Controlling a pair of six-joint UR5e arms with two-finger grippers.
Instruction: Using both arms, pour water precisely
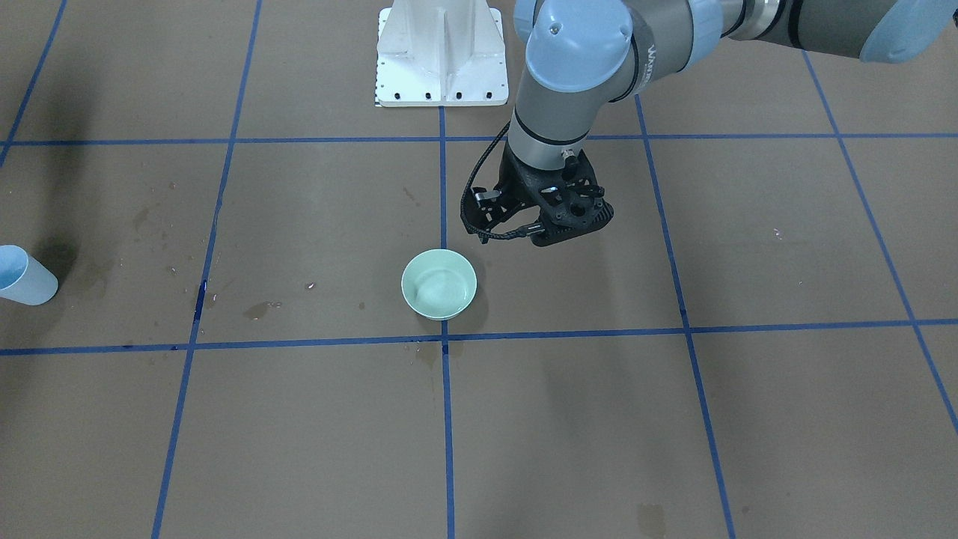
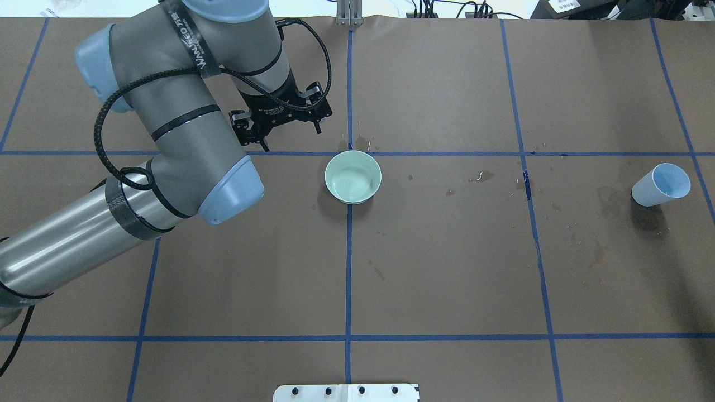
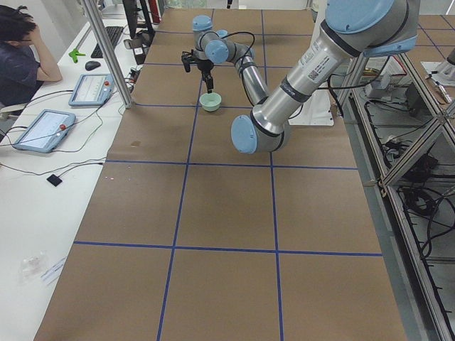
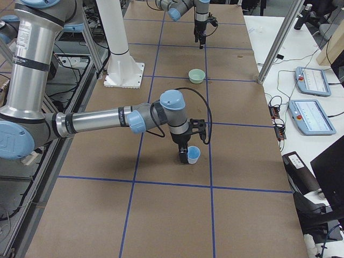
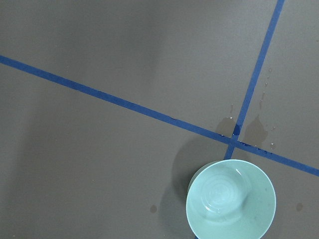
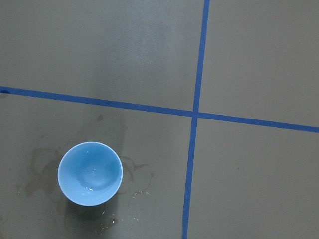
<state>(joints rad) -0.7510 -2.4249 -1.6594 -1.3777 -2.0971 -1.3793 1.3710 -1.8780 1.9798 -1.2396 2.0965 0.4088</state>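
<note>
A pale green bowl (image 2: 353, 177) stands at the table's middle on a blue tape crossing; it also shows in the front view (image 1: 438, 284). Water (image 5: 224, 195) with faint ripples lies in it. My left gripper (image 2: 289, 138) hangs above the table just beside the bowl, open and empty. A light blue cup (image 2: 661, 185) stands upright far to the right, with a glossy film of water (image 6: 89, 175) at its bottom. My right gripper (image 4: 186, 152) shows in the exterior right view, close beside the cup (image 4: 193, 155). It is open.
Brown paper with blue tape lines (image 2: 349, 268) covers the table. Wet stains and drops (image 2: 483, 176) lie between bowl and cup and around the cup (image 6: 134, 191). The white pedestal (image 1: 440, 52) stands at the robot's side. Operators' tablets (image 4: 309, 80) lie beyond the far edge.
</note>
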